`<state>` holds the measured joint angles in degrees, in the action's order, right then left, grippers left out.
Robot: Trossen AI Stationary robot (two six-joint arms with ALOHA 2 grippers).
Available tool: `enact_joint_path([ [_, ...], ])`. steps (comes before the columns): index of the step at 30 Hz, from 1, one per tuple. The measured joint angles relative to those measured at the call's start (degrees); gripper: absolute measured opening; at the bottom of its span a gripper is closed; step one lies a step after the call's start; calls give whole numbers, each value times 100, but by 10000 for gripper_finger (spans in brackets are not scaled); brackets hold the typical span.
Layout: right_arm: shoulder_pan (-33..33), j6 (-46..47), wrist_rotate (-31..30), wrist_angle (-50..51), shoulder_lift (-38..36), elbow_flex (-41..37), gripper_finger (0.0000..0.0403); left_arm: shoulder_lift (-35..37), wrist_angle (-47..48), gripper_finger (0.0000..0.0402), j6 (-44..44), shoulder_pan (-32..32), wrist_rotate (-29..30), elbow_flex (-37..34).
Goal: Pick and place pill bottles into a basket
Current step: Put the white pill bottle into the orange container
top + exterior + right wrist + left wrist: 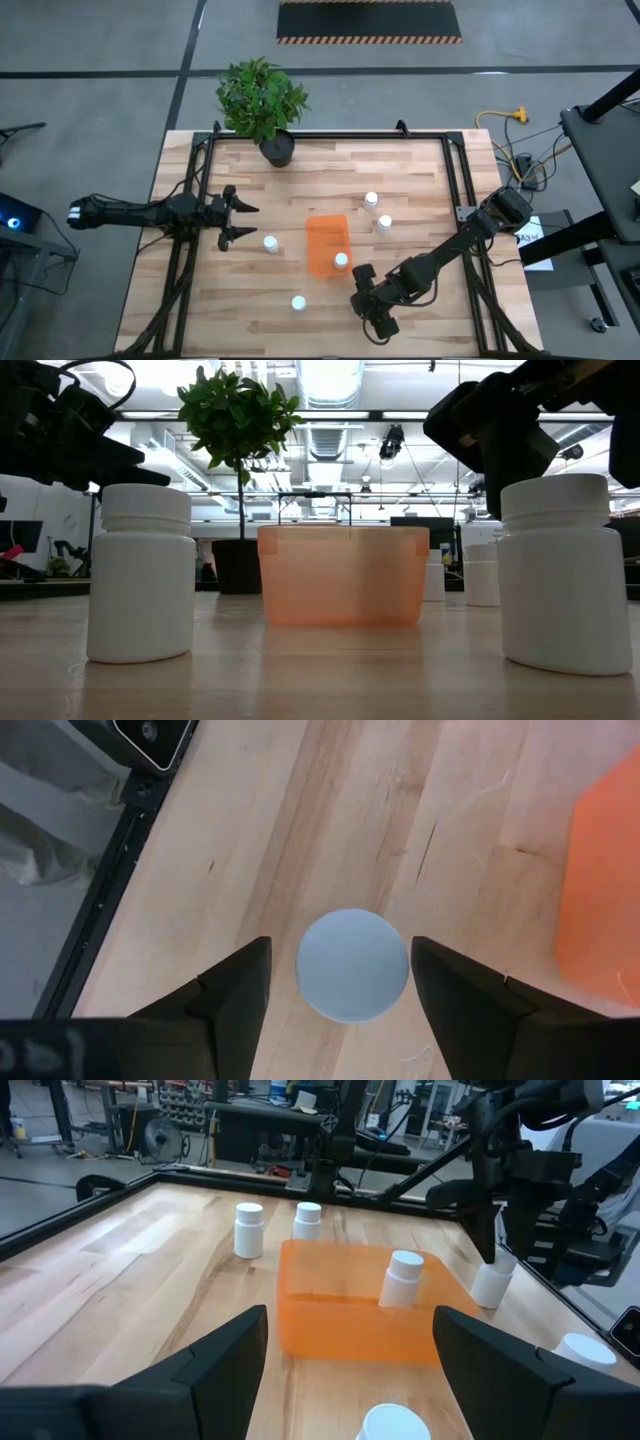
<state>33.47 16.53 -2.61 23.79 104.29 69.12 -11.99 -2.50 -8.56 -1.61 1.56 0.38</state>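
Observation:
The orange basket (322, 240) stands mid-table, with one white pill bottle (404, 1276) upright inside it. My right gripper (338, 945) is open and points down over another bottle (352, 966), its fingers on either side of the cap with gaps. That bottle stands on the table just near-right of the basket (491, 1284). My left gripper (245, 220) is open and empty, left of the basket, with a bottle (270, 243) standing just ahead of it. Two bottles (371, 200) (384, 224) stand beyond the basket, and one (298, 303) stands near the front edge.
A potted plant in a black pot (277, 150) stands at the table's far edge. A black frame rail (455, 180) runs around the tabletop. Bare wood lies at the table's far left and near left.

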Motion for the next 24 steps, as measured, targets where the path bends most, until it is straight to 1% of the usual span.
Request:
enact_joint_path([
  [10,0,43,0,-37,0,0,198,2,0,267,0,-1,-1,2],
  [19,-13,147,4,-69,0,0,144,2,0,267,0,-2,-1,0],
  [24,-50,234,5,-86,-20,18,125,2,2,267,0,-2,0,0],
])
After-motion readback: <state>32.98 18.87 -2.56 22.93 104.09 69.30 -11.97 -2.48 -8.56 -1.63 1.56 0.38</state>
